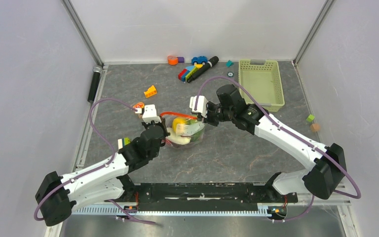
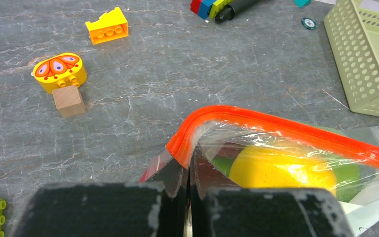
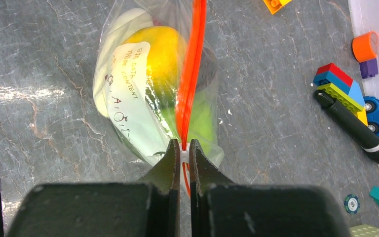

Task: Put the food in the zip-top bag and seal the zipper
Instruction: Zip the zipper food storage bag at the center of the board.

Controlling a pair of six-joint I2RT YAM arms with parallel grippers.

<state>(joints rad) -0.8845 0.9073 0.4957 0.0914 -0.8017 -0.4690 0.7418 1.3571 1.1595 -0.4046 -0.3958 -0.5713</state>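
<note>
White-black left arm [image 1: 98,173] angled forward-right, wrist low. Black left gripper [image 2: 187,170] closed, pinching corner of clear plastic zip-top bag [image 2: 256,138]. White-black right arm [image 1: 286,136] reaching left. Black right gripper [image 3: 184,148] clamped on thin red-orange zipper strip [image 3: 191,74].

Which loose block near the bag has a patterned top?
The yellow oval block, right beside the wooden cube; the orange block farther off and the cube itself are plain.

White label [image 3: 128,94] hides much of the food [image 3: 160,44] in the zip-top bag [image 3: 205,123]. The zipper [image 3: 191,74] disappears at its near end between the pinched fingers of the right gripper [image 3: 184,150].
</note>
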